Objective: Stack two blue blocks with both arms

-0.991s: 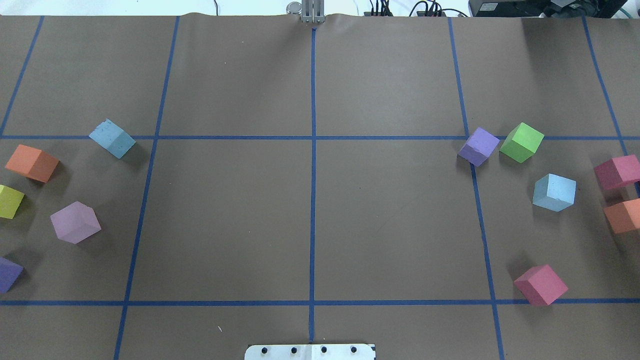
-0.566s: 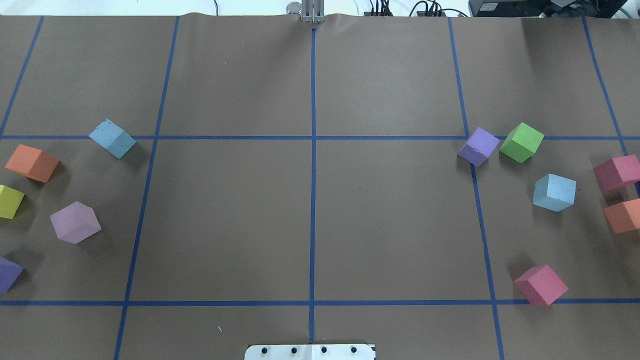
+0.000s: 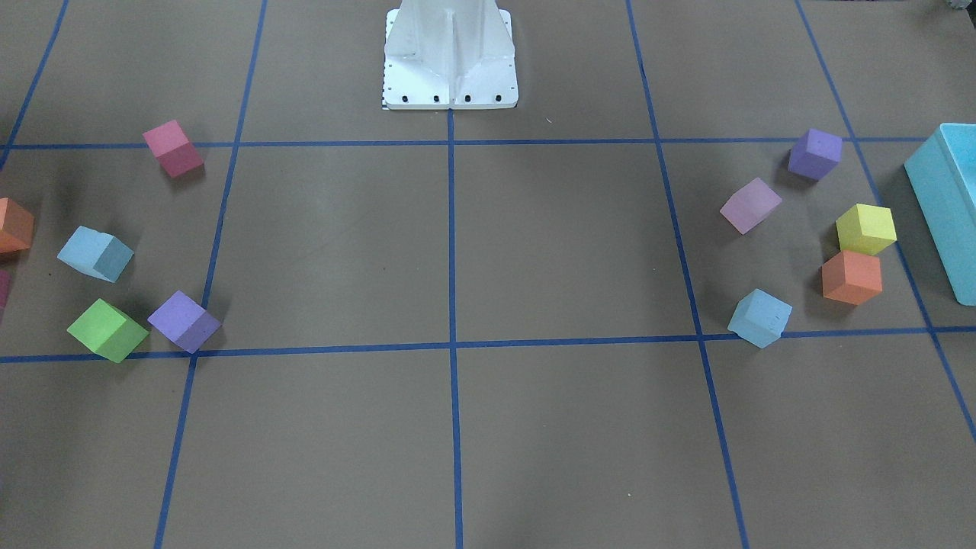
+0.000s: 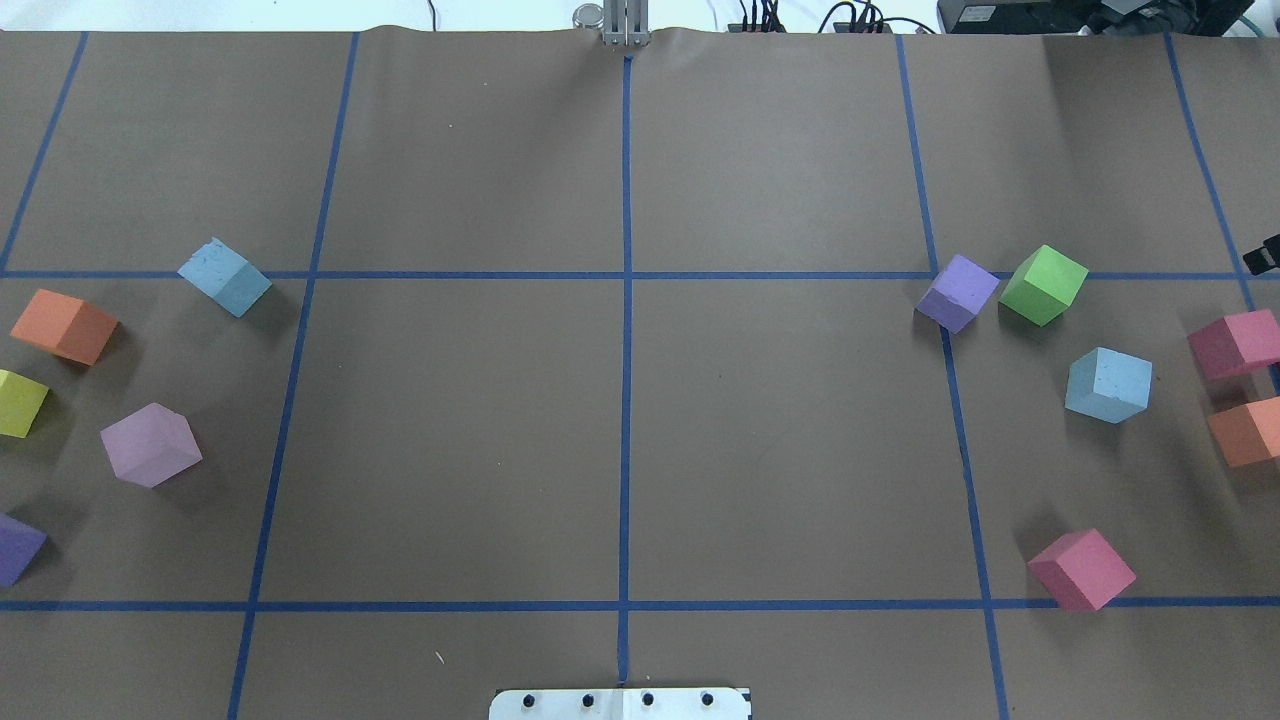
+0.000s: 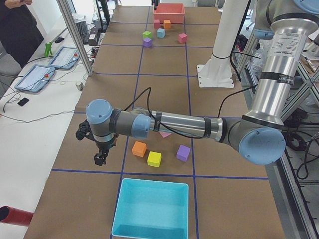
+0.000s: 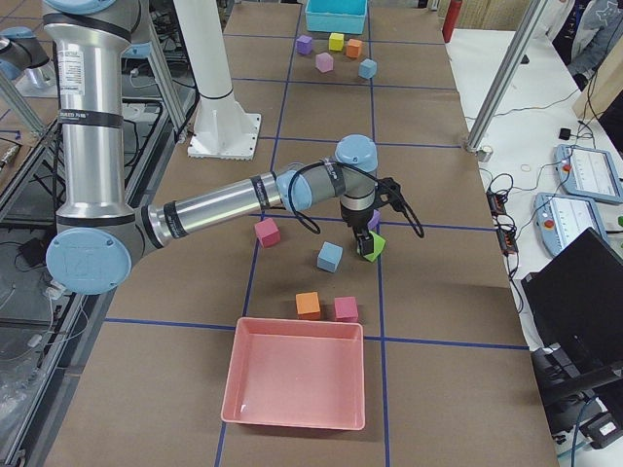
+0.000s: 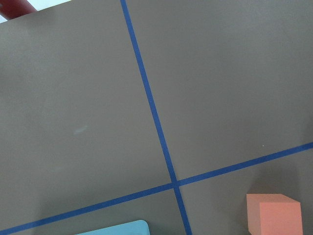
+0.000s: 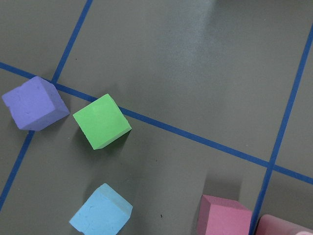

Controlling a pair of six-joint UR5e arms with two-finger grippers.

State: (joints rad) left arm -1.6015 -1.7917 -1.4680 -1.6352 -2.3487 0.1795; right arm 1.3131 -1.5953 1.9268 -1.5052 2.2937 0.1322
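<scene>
No text, label, brand, number or sign can be read anywhere.

Two of the blocks [image 4: 225,277] [image 4: 1108,385] are sky-blue, one bin [image 3: 936,206] turquoise, the paper [image 4: 450,420] brown with a blue grid.

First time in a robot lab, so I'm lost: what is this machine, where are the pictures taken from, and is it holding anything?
Two jointed robot arms: the left arm and the right arm, each ending in two-finger jaws. Two pictures look down on the table from opposite sides, two along it from its ends, two from wrist cameras. Coloured foam cubes lie in two groups, a turquoise bin at one end, a pink bin at the other. Both blue blocks lie on the table, so neither is held; whether the jaws are open I cannot tell.
</scene>
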